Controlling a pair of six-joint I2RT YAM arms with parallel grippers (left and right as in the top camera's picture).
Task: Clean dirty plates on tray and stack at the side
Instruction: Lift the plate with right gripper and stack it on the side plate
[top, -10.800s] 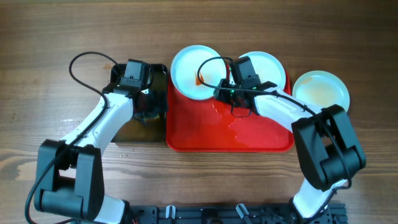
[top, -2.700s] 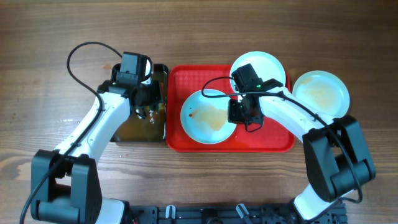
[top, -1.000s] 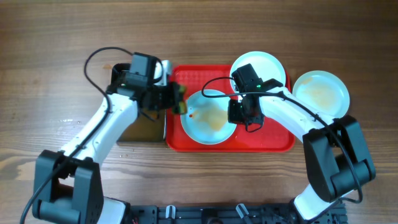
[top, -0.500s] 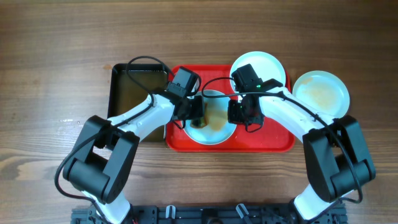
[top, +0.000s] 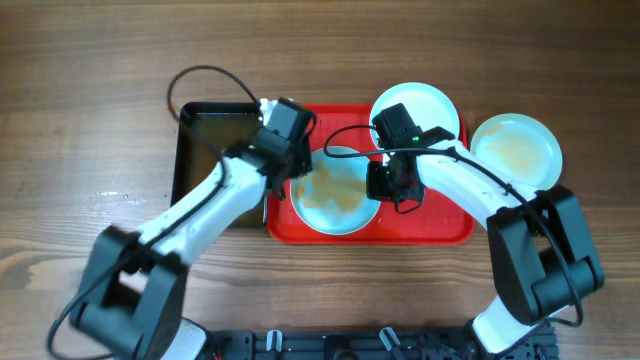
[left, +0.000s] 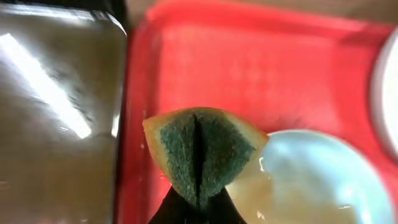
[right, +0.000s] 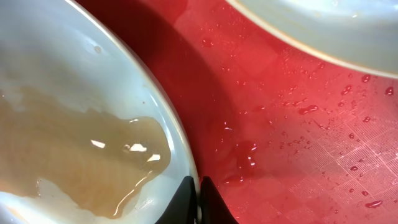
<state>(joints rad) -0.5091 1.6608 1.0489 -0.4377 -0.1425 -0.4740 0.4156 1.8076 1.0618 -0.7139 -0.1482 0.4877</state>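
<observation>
The left arm (top: 200, 215) reaches over the red tray (top: 440, 225), and its jaws are clamped on a folded sponge (left: 199, 152), green inside with a yellow edge, squeezed into a wedge. The sponge hangs at the left rim of the centre plate (top: 335, 195); I can't tell whether it touches the plate. That plate lies in the middle of the tray, with a brownish film of liquid pooled across it.

The right arm (top: 470, 185) comes in from the other side. Its jaws are pinched together on the right rim of the centre plate, tips nearly meeting over the thin edge.

A second plate (top: 420, 105) sits at the tray's far right corner. A third plate (top: 515, 148), with pale brown residue, rests on the wooden tabletop (top: 100, 80) just right of the tray. A black tray (top: 210, 140) lies against the red tray's left side.
</observation>
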